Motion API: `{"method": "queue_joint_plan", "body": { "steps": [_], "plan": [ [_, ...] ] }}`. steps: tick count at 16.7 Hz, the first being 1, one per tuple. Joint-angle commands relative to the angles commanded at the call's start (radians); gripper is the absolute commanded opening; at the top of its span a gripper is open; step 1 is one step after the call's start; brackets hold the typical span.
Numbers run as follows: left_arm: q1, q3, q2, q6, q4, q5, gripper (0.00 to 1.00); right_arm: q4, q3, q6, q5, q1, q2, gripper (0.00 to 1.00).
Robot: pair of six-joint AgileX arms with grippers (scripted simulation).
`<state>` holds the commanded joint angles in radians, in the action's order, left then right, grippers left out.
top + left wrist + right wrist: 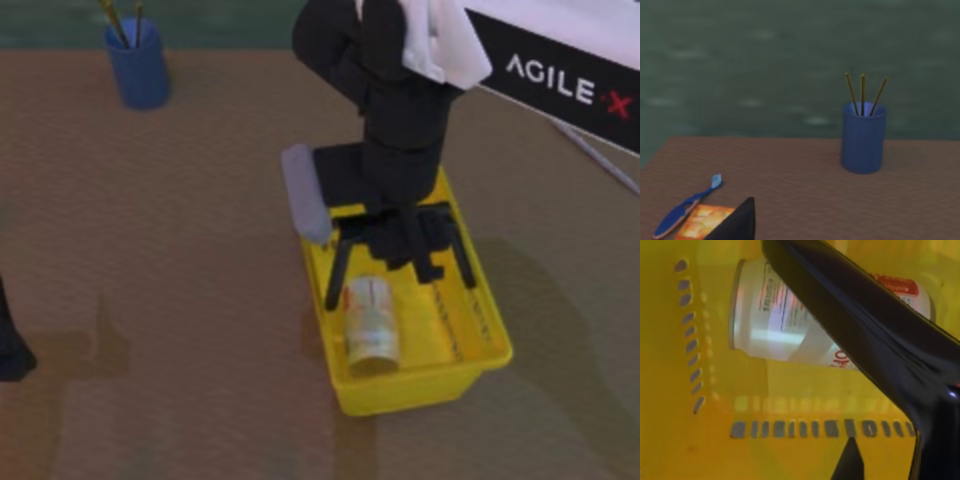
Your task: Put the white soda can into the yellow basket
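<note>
The right arm (400, 120) hangs over the basket's (490, 335) far end, blocking entry from above there. The can (370, 322) fills the near-left floor; the near-right floor lies bare. A blue cup (138, 65) stands at the table's (160, 260) far-left corner.

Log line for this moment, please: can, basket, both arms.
white soda can: lying on its side inside yellow basket | right claw: open, over basket, apart from can | left arm: parked, table's left edge

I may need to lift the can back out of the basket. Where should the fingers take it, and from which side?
Grip the can across its round body near mid-length, coming straight down from above. It lies on its side on the basket floor, its length along the basket's, so the fingers should close across its width. The black handle crosses near its far end.
</note>
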<state>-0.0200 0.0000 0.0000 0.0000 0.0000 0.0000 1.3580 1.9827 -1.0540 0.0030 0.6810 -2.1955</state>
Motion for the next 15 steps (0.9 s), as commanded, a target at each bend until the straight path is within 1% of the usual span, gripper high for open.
{"method": "queue_joint_plan", "body": {
  "steps": [12, 15],
  "plan": [
    [0.0, 0.0, 0.0, 0.0, 0.0, 0.0, 1.0, 0.0, 0.0, 0.001, 0.0, -0.001, -0.001, 0.0],
    [0.0, 0.0, 0.0, 0.0, 0.0, 0.0, 1.0, 0.041, 0.036, -0.01, 0.0, -0.006, 0.006, 0.0]
  ]
}}
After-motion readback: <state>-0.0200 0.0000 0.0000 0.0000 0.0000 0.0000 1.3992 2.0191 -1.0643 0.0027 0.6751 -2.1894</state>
